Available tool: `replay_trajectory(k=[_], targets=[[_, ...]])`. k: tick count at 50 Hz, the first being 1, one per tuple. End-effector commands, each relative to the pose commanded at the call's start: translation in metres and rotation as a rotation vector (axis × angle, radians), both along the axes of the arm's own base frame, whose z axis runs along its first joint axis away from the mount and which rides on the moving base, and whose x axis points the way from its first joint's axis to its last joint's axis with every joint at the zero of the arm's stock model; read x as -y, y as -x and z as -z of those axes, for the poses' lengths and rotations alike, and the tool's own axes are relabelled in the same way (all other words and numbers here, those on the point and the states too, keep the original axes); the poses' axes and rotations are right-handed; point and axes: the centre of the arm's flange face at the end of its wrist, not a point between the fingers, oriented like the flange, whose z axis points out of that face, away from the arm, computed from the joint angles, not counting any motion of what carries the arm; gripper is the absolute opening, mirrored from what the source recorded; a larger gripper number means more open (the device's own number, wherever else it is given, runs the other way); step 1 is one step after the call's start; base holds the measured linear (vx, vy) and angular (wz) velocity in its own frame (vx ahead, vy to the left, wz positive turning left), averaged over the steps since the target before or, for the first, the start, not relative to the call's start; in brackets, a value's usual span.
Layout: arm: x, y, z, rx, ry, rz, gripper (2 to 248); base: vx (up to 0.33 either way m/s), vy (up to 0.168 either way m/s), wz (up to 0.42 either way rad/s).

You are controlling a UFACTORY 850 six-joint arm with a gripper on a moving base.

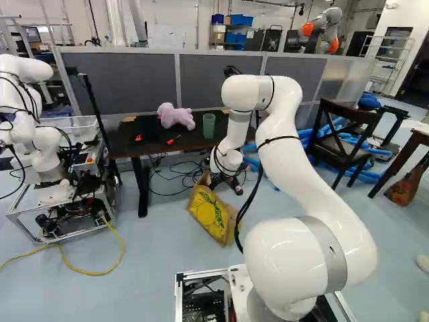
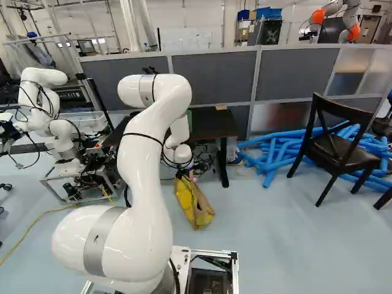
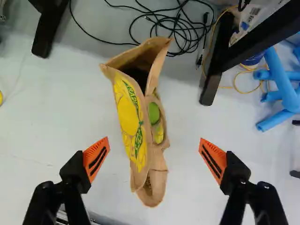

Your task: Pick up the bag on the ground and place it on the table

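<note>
Zero of two stages, the lift and the placing, are complete. Nearest item inspected: the gripper, out at 12 o'clock from the base, released, its two orange-padded fingers spread wide with nothing grasped. The paper bag, yellow-printed and open-mouthed, is on the floor, ahead of the gripper and between the lines of its fingers, with space showing on either side. Approach and alignment are judged largely done. Outstanding: final advance, closure, lift, carry and release. Beyond the bag, between 11 and 12 o'clock, is the dark table, the destination; it bears a pink plush toy and a green cup, so a spot beside them must be selected. Loose black cables lie just past the bag's mouth; snagging is a possible risk.
</note>
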Motion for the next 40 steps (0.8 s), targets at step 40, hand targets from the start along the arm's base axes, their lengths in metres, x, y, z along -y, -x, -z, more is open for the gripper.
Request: replay_trajectory(k=[40], targets=[[0.008,-0.022,0.063,-0.064,0.008,-0.002,247,0.0,0.0,0.0]])
